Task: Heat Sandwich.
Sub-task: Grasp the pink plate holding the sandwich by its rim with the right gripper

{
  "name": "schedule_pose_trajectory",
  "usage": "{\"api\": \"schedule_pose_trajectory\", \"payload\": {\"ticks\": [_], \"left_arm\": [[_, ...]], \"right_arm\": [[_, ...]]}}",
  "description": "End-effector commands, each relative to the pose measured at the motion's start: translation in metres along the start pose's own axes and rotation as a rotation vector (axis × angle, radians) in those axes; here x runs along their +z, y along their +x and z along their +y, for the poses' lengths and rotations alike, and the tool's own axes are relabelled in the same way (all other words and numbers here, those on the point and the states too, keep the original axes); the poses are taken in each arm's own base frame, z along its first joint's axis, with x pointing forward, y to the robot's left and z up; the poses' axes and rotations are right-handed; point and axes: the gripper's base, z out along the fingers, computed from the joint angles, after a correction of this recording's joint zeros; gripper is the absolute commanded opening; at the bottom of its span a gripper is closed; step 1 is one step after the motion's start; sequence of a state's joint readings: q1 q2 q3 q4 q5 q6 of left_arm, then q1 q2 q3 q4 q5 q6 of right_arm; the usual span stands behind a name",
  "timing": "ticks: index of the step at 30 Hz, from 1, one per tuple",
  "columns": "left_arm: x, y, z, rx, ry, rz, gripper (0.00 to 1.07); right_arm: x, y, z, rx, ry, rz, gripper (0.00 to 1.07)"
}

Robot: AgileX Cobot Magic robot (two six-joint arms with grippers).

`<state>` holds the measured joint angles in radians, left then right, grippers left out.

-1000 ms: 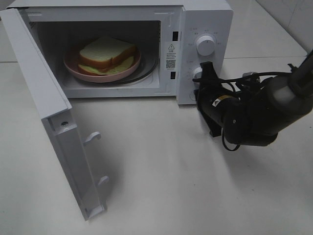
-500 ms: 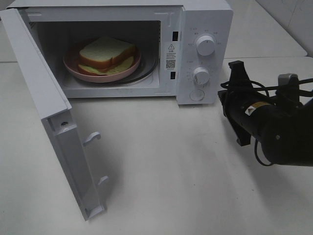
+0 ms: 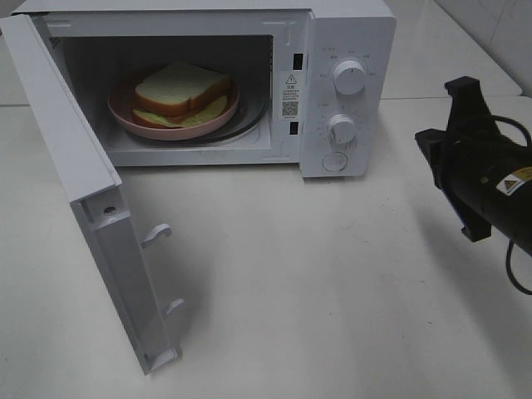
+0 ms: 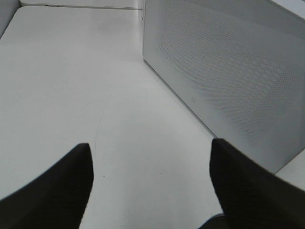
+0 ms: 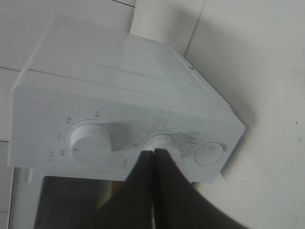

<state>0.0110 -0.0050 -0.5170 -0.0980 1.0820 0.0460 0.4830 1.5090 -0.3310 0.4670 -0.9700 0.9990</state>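
The microwave (image 3: pixel 353 37) is white, the plate (image 3: pixel 123 115) pink, the sandwich (image 3: pixel 179 87) white-and-tan.

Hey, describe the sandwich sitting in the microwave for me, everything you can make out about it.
The sandwich has a squarish top slice of soft-looking white bread with a tan crust. Pale green lettuce pokes out beneath that slice along its near edge. It looks whole and lies flat on a round pink plate inside the white microwave, whose door stands wide open. Only the plate touches it.
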Motion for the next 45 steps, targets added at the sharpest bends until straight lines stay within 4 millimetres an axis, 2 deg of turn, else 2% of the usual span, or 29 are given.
{"api": "schedule_pose_trajectory", "payload": {"ticks": [1, 5, 9, 10, 13, 15, 17, 18, 20, 22, 27, 30, 31, 32, 34, 35, 38, 40, 42, 43, 45], "left_arm": [[-0.001, -0.001, 0.0, 0.003, 0.004, -0.018, 0.66], [-0.001, -0.001, 0.0, 0.003, 0.004, -0.018, 0.66], [-0.001, -0.001, 0.0, 0.003, 0.004, -0.018, 0.66], [-0.001, -0.001, 0.0, 0.003, 0.004, -0.018, 0.66], [-0.001, -0.001, 0.0, 0.003, 0.004, -0.018, 0.66], [-0.001, -0.001, 0.0, 0.003, 0.004, -0.018, 0.66], [-0.001, -0.001, 0.0, 0.003, 0.004, -0.018, 0.66], [-0.001, -0.001, 0.0, 0.003, 0.004, -0.018, 0.66], [-0.001, -0.001, 0.0, 0.003, 0.004, -0.018, 0.66], [-0.001, -0.001, 0.0, 0.003, 0.004, -0.018, 0.66], [-0.001, -0.001, 0.0, 0.003, 0.004, -0.018, 0.66], [-0.001, -0.001, 0.0, 0.003, 0.004, -0.018, 0.66], [-0.001, -0.001, 0.0, 0.003, 0.004, -0.018, 0.66], [-0.001, -0.001, 0.0, 0.003, 0.004, -0.018, 0.66], [-0.001, -0.001, 0.0, 0.003, 0.004, -0.018, 0.66], [-0.001, -0.001, 0.0, 0.003, 0.004, -0.018, 0.66], [-0.001, -0.001, 0.0, 0.003, 0.004, -0.018, 0.66], [-0.001, -0.001, 0.0, 0.003, 0.004, -0.018, 0.66], [-0.001, -0.001, 0.0, 0.003, 0.004, -0.018, 0.66], [-0.001, -0.001, 0.0, 0.003, 0.004, -0.018, 0.66], [-0.001, -0.001, 0.0, 0.003, 0.004, -0.018, 0.66]], "right_arm": [[-0.008, -0.003, 0.007, -0.121, -0.012, 0.021, 0.01], [-0.014, -0.005, 0.014, -0.226, -0.021, 0.043, 0.01], [-0.02, 0.003, 0.02, -0.518, -0.068, 0.155, 0.01], [-0.02, 0.003, 0.02, -0.518, -0.068, 0.155, 0.01], [-0.021, 0.015, 0.015, -0.689, -0.046, 0.315, 0.02], [-0.021, 0.017, 0.015, -0.73, -0.042, 0.346, 0.03], [-0.02, 0.022, 0.015, -0.848, -0.029, 0.424, 0.03], [-0.018, 0.024, 0.019, -0.962, -0.017, 0.488, 0.04], [-0.017, 0.024, 0.021, -1.027, -0.011, 0.52, 0.04], [-0.012, 0.021, 0.031, -1.183, 0.067, 0.604, 0.05], [-0.008, 0.009, 0.044, -1.327, 0.227, 0.668, 0.09], [-0.007, 0.003, 0.055, -1.418, 0.272, 0.707, 0.16], [-0.007, 0.001, 0.063, -1.48, 0.261, 0.745, 0.22], [-0.007, 0.001, 0.063, -1.48, 0.261, 0.745, 0.22], [-0.009, 0.001, 0.068, -1.545, 0.242, 0.812, 0.3], [-0.011, 0.003, 0.075, -1.579, 0.209, 0.88, 0.39], [-0.014, 0.005, 0.081, -1.59, 0.167, 0.948, 0.47], [-0.018, 0.007, 0.092, -1.625, 0.092, 1.033, 0.58], [-0.019, 0.008, 0.095, -1.643, 0.065, 1.056, 0.62], [-0.022, 0.008, 0.098, -1.705, 0.016, 1.114, 0.66], [-0.024, 0.007, 0.099, -1.792, -0.029, 1.18, 0.69]]}}
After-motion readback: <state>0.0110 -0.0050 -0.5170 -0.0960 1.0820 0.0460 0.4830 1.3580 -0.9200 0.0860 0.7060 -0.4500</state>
